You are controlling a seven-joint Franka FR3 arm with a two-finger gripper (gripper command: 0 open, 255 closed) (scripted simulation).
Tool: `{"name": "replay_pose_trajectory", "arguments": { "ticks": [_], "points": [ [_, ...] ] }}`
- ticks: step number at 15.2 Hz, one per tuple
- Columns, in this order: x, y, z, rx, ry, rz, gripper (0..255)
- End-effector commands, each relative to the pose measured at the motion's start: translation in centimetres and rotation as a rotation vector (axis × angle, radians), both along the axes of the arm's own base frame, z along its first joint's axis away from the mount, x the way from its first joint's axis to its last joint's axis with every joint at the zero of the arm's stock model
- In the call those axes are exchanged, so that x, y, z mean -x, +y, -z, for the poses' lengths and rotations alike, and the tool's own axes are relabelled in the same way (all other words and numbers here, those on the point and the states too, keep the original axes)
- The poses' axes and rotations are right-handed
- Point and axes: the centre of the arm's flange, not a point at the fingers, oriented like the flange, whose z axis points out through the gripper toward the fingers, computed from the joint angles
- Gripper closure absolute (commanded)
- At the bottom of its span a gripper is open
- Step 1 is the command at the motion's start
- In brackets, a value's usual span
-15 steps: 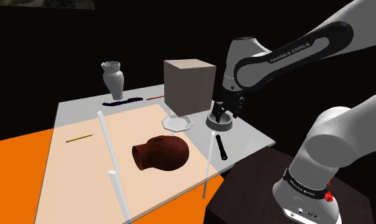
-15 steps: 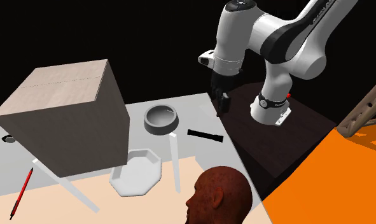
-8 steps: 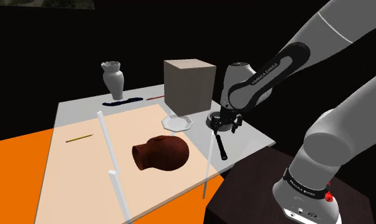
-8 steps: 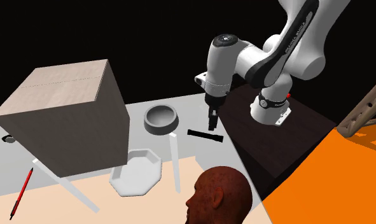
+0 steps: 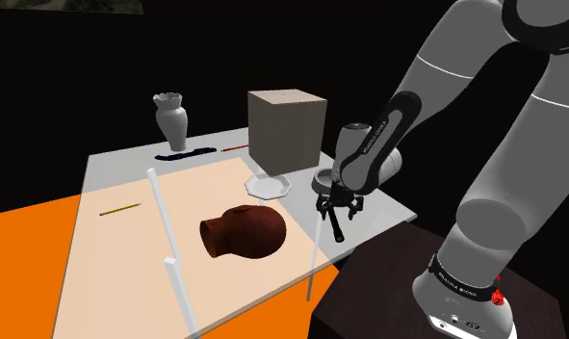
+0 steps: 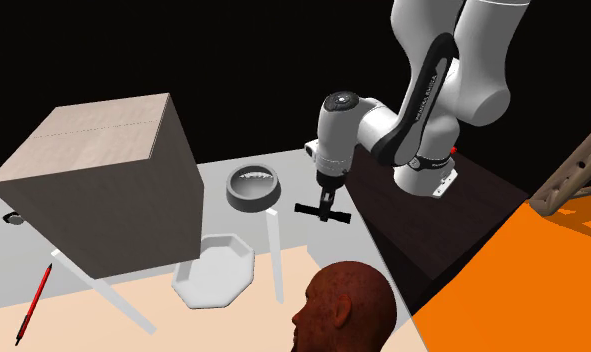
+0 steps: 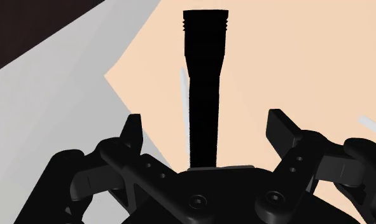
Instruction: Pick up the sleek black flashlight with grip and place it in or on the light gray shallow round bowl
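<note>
Wrist view: fingers spread wide, flanking the black flashlight, touching nothing.
Gripper: open, low over the flashlight's middle.
Flashlight: flat on the grey tabletop, near the stand.
Change: dropped from well above within the last second.
Bowl: nearby, empty.
Meaning: approach apparently finished; closing and lifting remain.

There lies the slim black flashlight, wider ribbed head and all, flat on the surface to the second exterior view's right of the tan box, with the grey shallow round bowl upright between them.
</note>
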Motion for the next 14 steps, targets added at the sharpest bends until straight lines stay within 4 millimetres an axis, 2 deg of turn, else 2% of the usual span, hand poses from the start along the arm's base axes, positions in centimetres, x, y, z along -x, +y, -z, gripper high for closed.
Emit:
{"name": "replay_pose_trajectory", "arguments": {
  "ticks": [1,5,12,13,14],
  "points": [
    [0.0,0.0,1.1,0.000,-0.001,0.003,0],
    [-0.1,0.0,3.0,0.000,-0.001,0.003,0],
    [-0.1,0.0,3.0,0.000,-0.001,0.003,0],
    [-0.1,0.0,3.0,0.000,-0.001,0.003,255],
    [-0.1,0.0,3.0,0.000,-0.001,0.003,255]
  ]
}}
